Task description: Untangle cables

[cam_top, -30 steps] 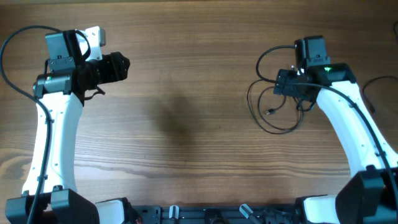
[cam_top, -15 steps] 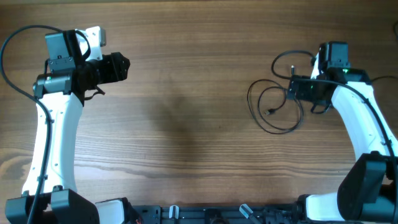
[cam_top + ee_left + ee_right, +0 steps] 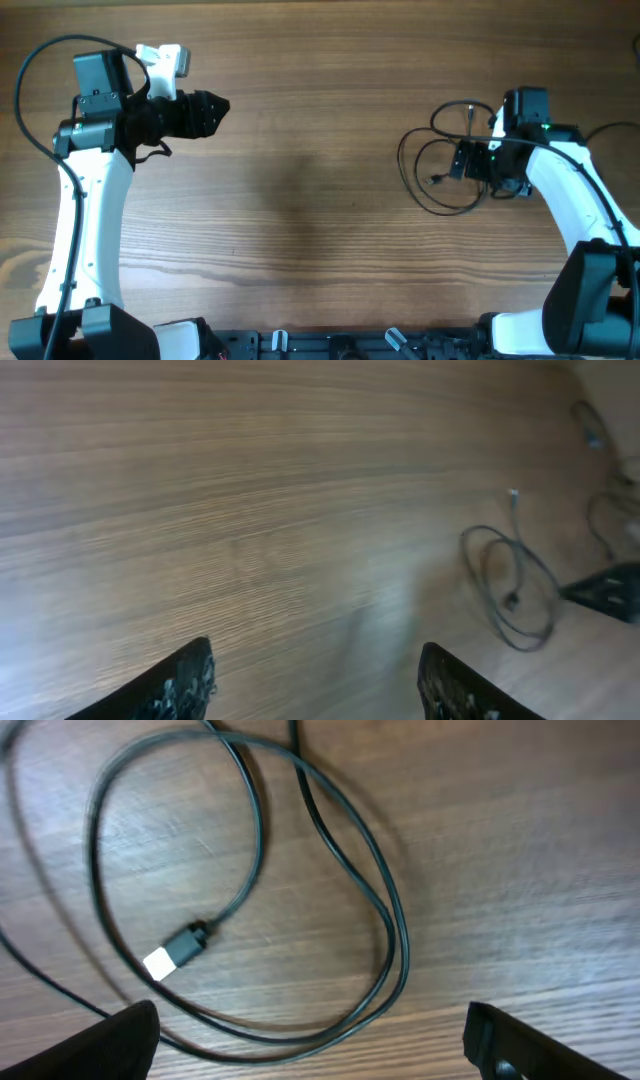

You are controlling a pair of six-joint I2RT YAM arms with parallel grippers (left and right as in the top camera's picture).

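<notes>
Loosely looped, the thin, limp, light cables [image 3: 392, 925] lie below the wide-open right end effector [image 3: 310, 1020]; probably best pinched beside the plug [image 3: 168, 960].

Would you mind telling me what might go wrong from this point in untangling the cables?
1. The thin black cables lie in overlapping loops under the open right gripper; closing there may pinch two strands together and tighten the tangle.
2. The left gripper hangs far across the wooden table, holding nothing, so a one-armed pull would likely drag the whole bundle.
</notes>
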